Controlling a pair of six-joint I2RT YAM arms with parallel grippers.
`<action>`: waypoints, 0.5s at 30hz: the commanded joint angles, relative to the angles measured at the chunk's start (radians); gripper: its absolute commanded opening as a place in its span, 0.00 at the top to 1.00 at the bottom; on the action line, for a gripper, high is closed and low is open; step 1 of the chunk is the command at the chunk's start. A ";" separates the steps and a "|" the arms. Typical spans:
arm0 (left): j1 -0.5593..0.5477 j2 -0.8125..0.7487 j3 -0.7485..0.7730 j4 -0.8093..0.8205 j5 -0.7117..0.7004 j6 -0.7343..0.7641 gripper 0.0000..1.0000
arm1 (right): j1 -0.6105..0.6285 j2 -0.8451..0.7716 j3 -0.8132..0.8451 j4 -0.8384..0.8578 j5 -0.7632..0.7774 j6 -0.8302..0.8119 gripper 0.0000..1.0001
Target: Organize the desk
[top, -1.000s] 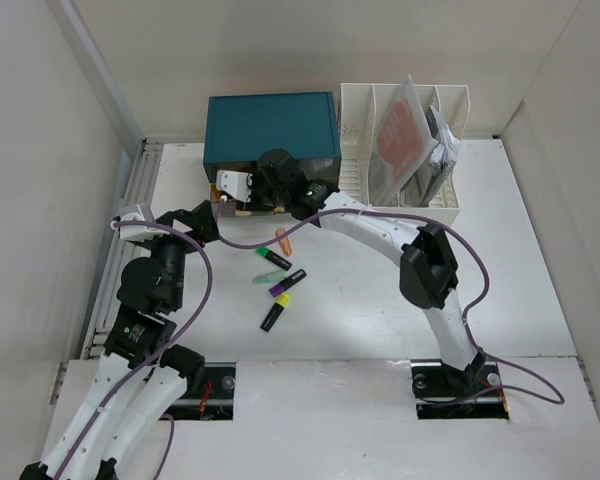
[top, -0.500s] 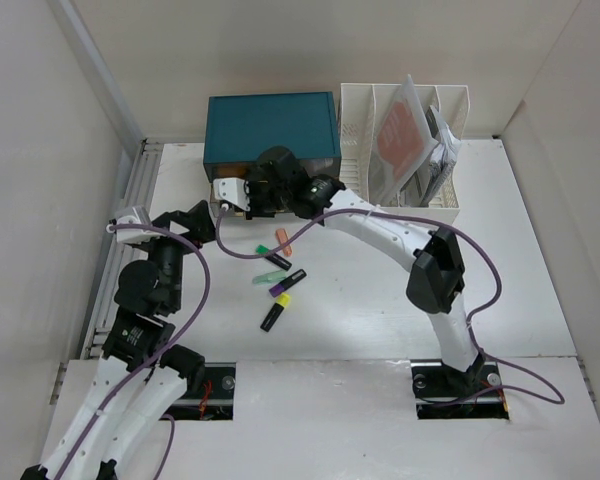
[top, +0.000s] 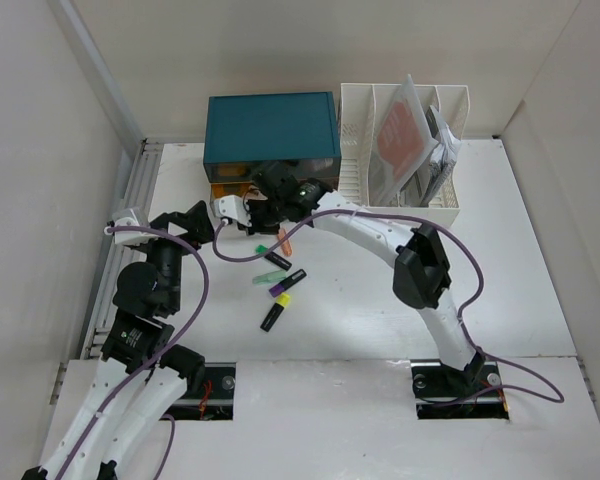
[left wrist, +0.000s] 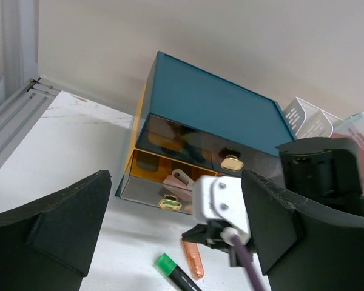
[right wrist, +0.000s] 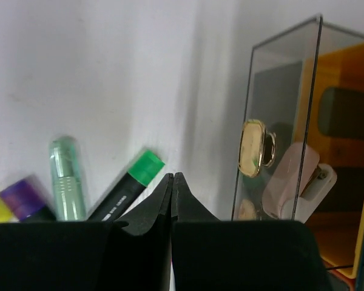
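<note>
Nearest the arm bases, five highlighters (top: pixel 277 280) lie loose at mixed angles on the white desk (top: pixel 520 260), around the middle of the overhead view. Just above them, the right gripper (right wrist: pixel 172 177) is pinched fully closed with nothing between its fingers, tips low over the desk. In its wrist view the green-capped highlighter (right wrist: pixel 130 182) lies just lower left of the tips, its long axis slanting up toward them. The gold knob (right wrist: pixel 255 148) of the lower drawer (left wrist: pixel 158 182) sits to their upper right. Left of all this the left gripper (left wrist: pixel 176 176) hangs with jaws spread wide and empty, facing the drawer front. Behind, at upper centre, stands the teal drawer box (top: pixel 270 125); its lower drawer juts out a little, with a pink stapler (right wrist: pixel 297 182) inside. I'd say the right arm is nearer both pens and drawer. To take a pen it would have to open its fingers across that slanted axis.
</note>
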 commanded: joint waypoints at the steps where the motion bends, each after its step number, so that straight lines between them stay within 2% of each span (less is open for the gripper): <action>1: 0.001 -0.011 -0.001 0.028 -0.015 0.011 0.14 | -0.007 0.032 0.033 0.096 0.146 0.080 1.00; 8: 0.001 -0.011 -0.001 0.028 -0.015 0.011 0.14 | -0.007 0.056 0.002 0.260 0.415 0.168 1.00; 13: 0.001 -0.020 -0.001 0.028 -0.024 0.002 0.14 | -0.016 0.076 -0.019 0.380 0.553 0.179 1.00; 15: 0.001 -0.021 -0.001 0.028 -0.024 0.002 0.14 | -0.017 0.101 0.008 0.380 0.593 0.189 1.00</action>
